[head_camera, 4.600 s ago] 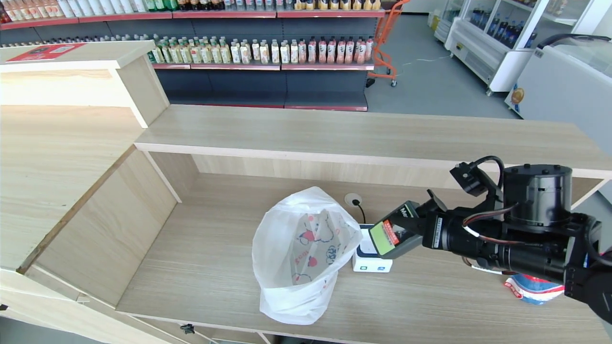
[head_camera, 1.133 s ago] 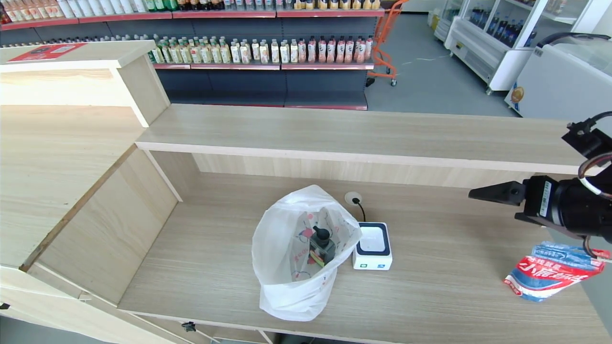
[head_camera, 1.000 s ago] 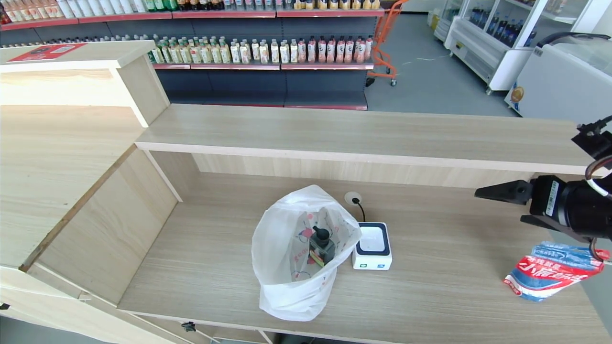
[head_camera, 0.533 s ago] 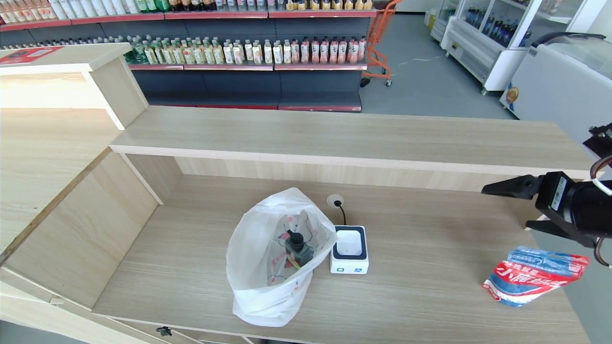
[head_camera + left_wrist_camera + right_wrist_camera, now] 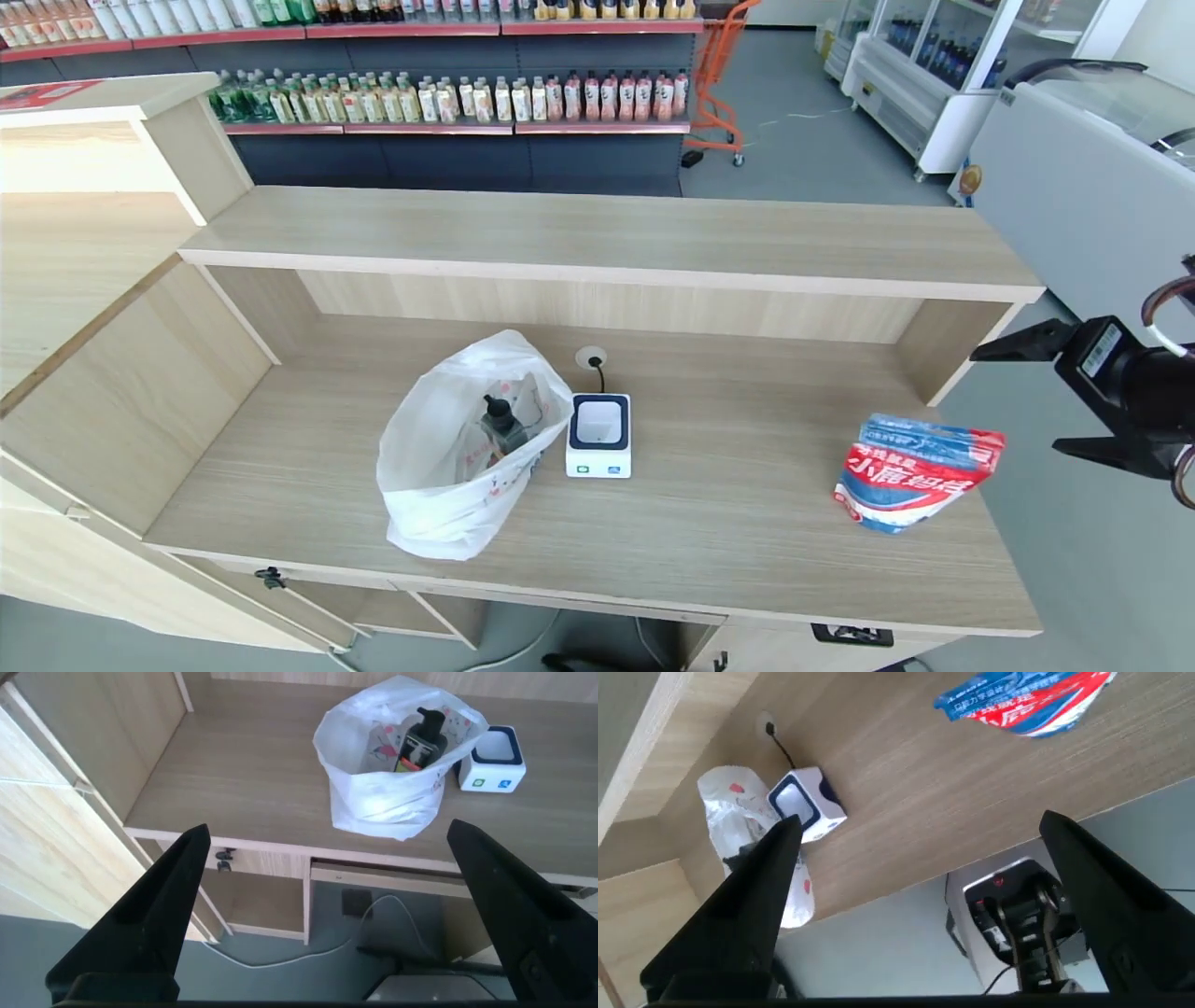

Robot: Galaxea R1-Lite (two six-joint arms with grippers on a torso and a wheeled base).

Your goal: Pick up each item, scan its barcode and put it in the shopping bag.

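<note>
Left gripper (image 5: 327, 952) spread wide, parked well off the scanner's (image 5: 598, 435) bag side. Pump bottle (image 5: 501, 425) has gone from over the scanner into the shopping bag (image 5: 448, 485) just left of it. The snack pouch (image 5: 915, 471), well right of scanner, looks next. Right gripper (image 5: 1018, 401) now empty, jaws apart, pulled back beyond the pouch.

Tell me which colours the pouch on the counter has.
Mostly red with white lettering and blue ends; the pouch shows best in the head view.

Wood counter (image 5: 709, 523): shopping bag (image 5: 448, 495), scanner (image 5: 598, 435) just beside it, snack pouch (image 5: 910, 471) well apart.
</note>
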